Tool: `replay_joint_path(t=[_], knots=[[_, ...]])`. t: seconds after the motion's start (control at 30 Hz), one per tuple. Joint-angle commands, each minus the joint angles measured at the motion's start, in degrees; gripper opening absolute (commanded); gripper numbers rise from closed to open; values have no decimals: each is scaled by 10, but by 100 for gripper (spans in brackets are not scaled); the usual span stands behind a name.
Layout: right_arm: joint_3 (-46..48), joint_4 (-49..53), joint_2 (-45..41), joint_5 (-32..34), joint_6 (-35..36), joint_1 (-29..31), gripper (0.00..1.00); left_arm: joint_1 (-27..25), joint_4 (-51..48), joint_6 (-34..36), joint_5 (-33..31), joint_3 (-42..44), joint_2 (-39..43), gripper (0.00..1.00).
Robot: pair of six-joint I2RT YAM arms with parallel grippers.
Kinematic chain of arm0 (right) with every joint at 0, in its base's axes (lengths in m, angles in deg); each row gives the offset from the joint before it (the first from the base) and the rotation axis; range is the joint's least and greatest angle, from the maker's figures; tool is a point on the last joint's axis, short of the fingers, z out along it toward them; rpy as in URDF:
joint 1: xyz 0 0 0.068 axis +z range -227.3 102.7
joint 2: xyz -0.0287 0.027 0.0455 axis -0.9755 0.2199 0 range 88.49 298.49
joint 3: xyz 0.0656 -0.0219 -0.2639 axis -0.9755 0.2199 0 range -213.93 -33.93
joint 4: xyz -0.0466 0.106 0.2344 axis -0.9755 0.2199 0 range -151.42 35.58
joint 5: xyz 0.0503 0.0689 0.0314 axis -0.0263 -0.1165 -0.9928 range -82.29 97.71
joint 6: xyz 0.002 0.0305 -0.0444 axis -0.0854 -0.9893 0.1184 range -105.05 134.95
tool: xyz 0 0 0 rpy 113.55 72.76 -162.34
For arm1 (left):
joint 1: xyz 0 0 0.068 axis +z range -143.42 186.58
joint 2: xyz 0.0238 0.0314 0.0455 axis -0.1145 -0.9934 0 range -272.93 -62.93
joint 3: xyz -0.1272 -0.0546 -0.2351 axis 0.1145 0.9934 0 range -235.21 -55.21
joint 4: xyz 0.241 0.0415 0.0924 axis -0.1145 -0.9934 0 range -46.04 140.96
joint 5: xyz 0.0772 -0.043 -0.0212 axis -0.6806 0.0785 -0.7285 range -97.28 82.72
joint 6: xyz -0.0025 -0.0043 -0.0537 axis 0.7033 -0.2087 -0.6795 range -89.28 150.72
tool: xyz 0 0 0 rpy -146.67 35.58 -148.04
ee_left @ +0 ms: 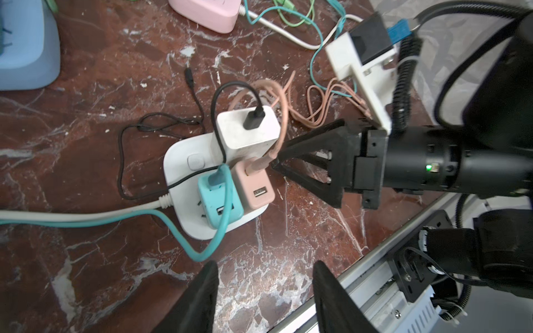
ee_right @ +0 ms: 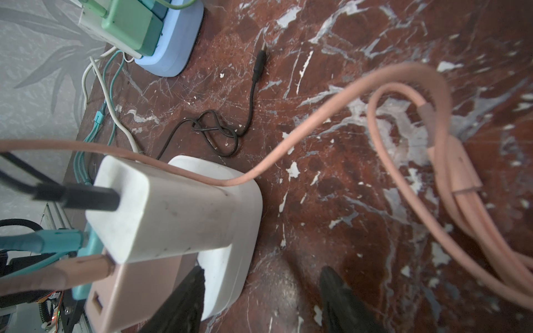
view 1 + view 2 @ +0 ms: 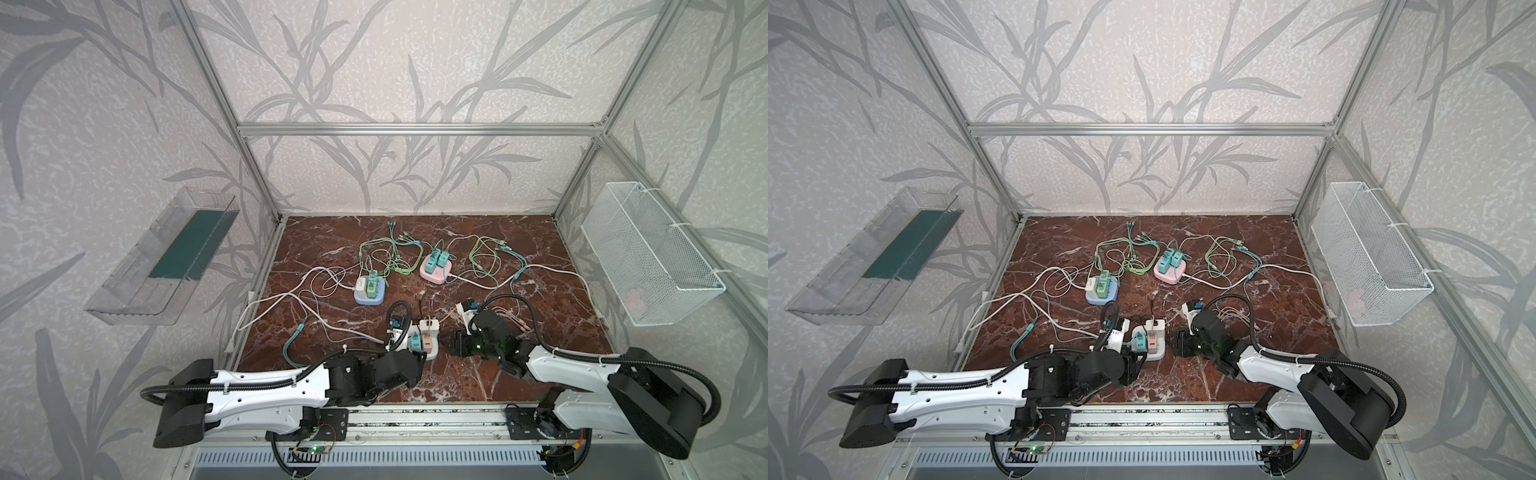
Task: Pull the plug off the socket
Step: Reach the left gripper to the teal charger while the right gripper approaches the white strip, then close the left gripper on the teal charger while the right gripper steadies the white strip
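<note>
A red-brown marble table (image 3: 316, 232) is carrying everything. Two black-and-white arms are reaching in from the near edge and meeting at the front middle. A white wire-mesh basket (image 3: 652, 257) is hanging on the right wall, and a clear plastic bin (image 3: 158, 266) is hanging on the left wall.

Farther back, a light-blue square socket block (image 3: 370, 297) and a pink square socket block (image 3: 434, 272) are sitting among green and teal cables.

The flat white square socket block (image 1: 178, 173) is lying between the two arms. The left gripper (image 1: 264, 265) is hovering just short of the block. Its fingers are standing apart with only bare table between them. The right gripper (image 2: 262, 269) is coming at the block from the opposite side. Its fingers are also apart, one lying against the block's side by the pink plug and the other over bare marble, so nothing is clamped.

Three plugs are sitting in the white block:
- a tall white charger plug (image 1: 248, 132) carrying a black cable (image 1: 124, 161)
- a small dusty-pink cube plug (image 1: 255, 187) feeding a looping pink cable (image 2: 317, 124)
- a small teal cube plug (image 1: 213, 199) with a teal cable (image 1: 173, 227)
</note>
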Motion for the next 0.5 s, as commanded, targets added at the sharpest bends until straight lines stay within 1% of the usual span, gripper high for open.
replay_joint_path(t=[0.0, 0.1, 0.2, 0.33, 0.47], knots=[[3, 4, 2, 12, 7, 3, 64, -1, -44, -47, -22, -33, -34, 49], [3, 3, 6, 13, 9, 3, 64, -1, -45, -64, -37, -36, -52, 48], [2, -1, 12, 11, 9, 3, 64, 5, -16, -72, -51, -25, -61, 47], [-1, -7, 24, 8, 9, 3, 63, 29, -24, -78, -53, -37, -83, 45], [-6, -7, 34, 7, 9, 3, 63, 51, -22, -79, -53, -46, -101, 39]])
